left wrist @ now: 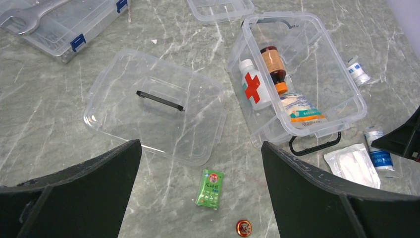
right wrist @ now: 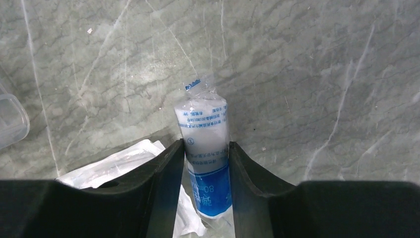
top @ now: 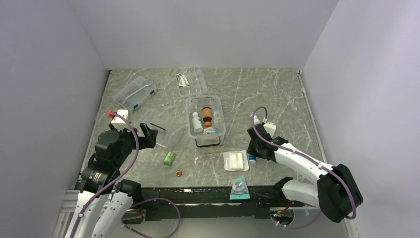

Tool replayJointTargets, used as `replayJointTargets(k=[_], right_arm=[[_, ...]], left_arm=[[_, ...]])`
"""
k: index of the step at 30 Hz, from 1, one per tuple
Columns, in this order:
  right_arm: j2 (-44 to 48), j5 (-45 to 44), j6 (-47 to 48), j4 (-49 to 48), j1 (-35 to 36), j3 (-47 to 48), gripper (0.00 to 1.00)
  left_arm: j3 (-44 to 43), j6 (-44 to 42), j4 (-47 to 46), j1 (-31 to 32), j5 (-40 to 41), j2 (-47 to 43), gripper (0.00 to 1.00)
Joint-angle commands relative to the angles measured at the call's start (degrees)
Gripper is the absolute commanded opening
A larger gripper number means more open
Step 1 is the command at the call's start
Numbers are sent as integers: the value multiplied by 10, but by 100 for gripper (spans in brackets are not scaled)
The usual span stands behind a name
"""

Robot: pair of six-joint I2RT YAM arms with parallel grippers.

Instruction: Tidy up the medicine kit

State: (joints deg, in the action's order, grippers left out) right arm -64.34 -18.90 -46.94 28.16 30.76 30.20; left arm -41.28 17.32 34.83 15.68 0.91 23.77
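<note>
Grey marbled table [top: 277, 99] enclosed by plain white walls [top: 198, 29]. At centre stands the medicine kit [top: 205, 119], open. We see a white bottle [left wrist: 252, 87] and a brown bottle [left wrist: 273, 67] inside it, and its lid [left wrist: 153, 106] lies flat just to its left.

The right gripper [right wrist: 206, 145] is low at the table. Its jaws are narrowed until both fingers meet the sides of a wrapped bandage roll [right wrist: 203, 124], which lies on the surface; nothing else is caught between them. The left gripper [left wrist: 198, 148] hovers wide open and empty near the lid.

For this step we judge that the hold should be firm before any lift, because the wrapper looks slick and soft and the roll could slip or turn. A straight lift, then a carry over the tub's near wall, would suit best.

Obstacles: a gauze packet [right wrist: 119, 163] lies just beside the roll, reaching beneath one finger, and may drag along. A green sachet [top: 169, 158], a round cap [top: 179, 173], a teal packet [top: 239, 188] and a flat case [top: 134, 92] lie clear of that path.
</note>
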Motion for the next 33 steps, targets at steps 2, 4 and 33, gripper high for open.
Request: replayJointTargets(k=[2,4,33], right_arm=[[-1,4,-2,-24,-3,-9,35],[-2,5,-2,-27,-3,-10,26],[-15,86,158,-42,15,309,0]], left_arm=[[-11,5,-13,0,-4,-1,99],[-12,5,-12,0,-4,-2,99],[-11,4,-13,0,-13,-3,99]])
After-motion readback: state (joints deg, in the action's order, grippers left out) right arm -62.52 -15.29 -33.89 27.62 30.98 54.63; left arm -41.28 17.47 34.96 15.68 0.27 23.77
